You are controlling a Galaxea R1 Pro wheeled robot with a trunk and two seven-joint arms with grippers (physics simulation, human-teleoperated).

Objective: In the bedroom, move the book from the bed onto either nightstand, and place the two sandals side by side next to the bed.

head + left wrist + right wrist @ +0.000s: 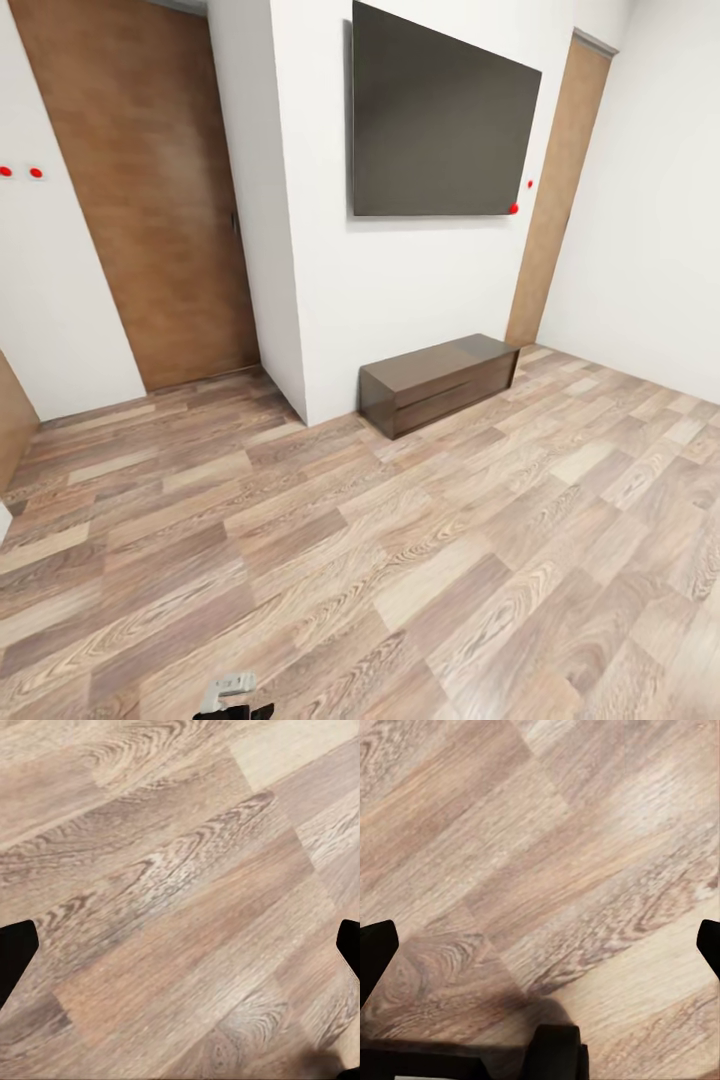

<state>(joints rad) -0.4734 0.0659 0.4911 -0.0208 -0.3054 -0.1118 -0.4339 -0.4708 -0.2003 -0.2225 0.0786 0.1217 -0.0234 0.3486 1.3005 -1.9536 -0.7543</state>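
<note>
The book, the bed, the nightstand and the sandals are out of view. Both wrist views look down on brown wood-plank floor. My left gripper (pixel 180 949) is open, its black fingertips (pixel 15 956) far apart at the picture's edges with bare floor between them. In the same way my right gripper (pixel 540 949) is open and empty, with its dark fingertips (pixel 375 952) spread over the planks. A small grey and black part of my arm (pixel 233 695) shows at the bottom edge of the head view.
Ahead, a white wall carries a large dark TV (pixel 440 115), with a low dark brown cabinet (pixel 440 382) on the floor beneath it. A brown door (pixel 150 190) stands at the left and another (pixel 560 190) at the right. Wide wood floor (pixel 400 560) lies between.
</note>
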